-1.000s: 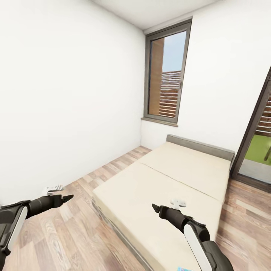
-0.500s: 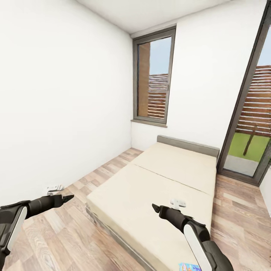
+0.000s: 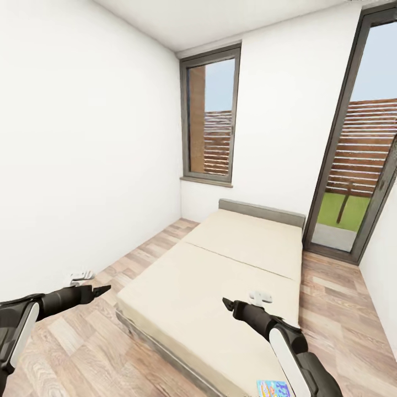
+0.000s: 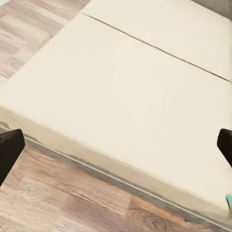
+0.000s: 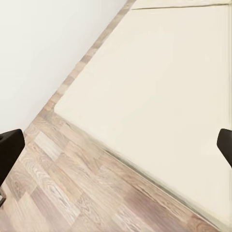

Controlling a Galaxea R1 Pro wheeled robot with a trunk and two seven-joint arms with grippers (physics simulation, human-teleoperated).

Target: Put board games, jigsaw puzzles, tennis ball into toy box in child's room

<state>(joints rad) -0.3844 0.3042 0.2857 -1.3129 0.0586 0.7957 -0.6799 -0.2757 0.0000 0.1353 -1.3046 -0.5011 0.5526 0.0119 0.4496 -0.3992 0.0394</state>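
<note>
The bed point(image 3: 220, 275) is a wide cream mattress with one seam across it, and it fills the middle of the head view. A blue printed board game point(image 3: 273, 389) lies flat on the bed's near end, cut off by the picture's lower edge, right beside my right forearm. My left gripper point(image 3: 102, 289) hangs open over the wood floor, left of the bed. Over the bed's near half my right gripper point(image 3: 226, 303) is open and holds nothing. Both wrist views look at the mattress point(image 4: 125, 87) point(image 5: 174, 82), each with its fingertips point(image 4: 9, 147) point(image 5: 9, 147) wide apart.
A white wall runs along the left, with a strip of plank floor point(image 3: 82, 342) between it and the bed. A tall window point(image 3: 209, 116) stands in the far wall. At the right is a glass door point(image 3: 358, 149) with more floor in front of it.
The whole view has swung right: the camera moved. More of the glass door and of the board game shows now. Both arms hold the same pose.
</note>
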